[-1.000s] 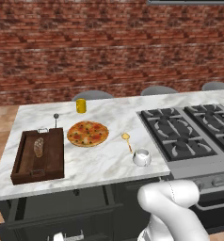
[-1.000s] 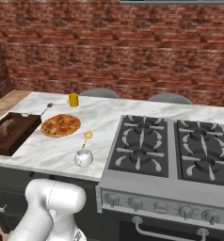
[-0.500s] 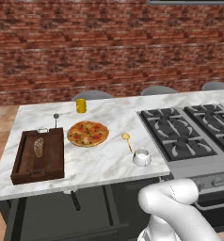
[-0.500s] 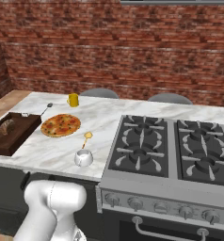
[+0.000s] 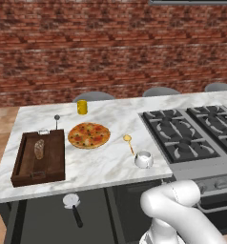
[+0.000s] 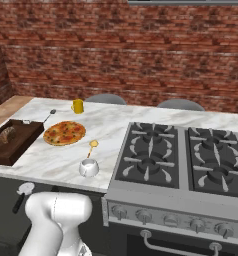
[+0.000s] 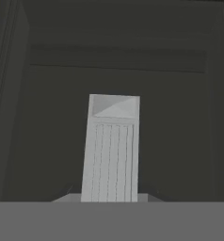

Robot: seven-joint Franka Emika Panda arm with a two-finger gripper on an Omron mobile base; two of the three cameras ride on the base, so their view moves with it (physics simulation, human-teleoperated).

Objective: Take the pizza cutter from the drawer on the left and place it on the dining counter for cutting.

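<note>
Gripper (image 7: pixel 111 197) clenched, one pale ribbed finger facing dark cabinet fronts. Pizza cutter (image 5: pixel 73 206) sits below the marble table's (image 5: pixel 106 164) front edge, wheel up, handle down, under the wooden tray (image 5: pixel 39 157), left of the pizza (image 5: pixel 89 135).

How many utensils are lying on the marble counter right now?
2: a thin grey utensil behind the wooden tray, and a yellow-headed spatula between the pizza and the white cup. The pizza cutter is below the counter edge, not on it. Others may be hidden.
</note>
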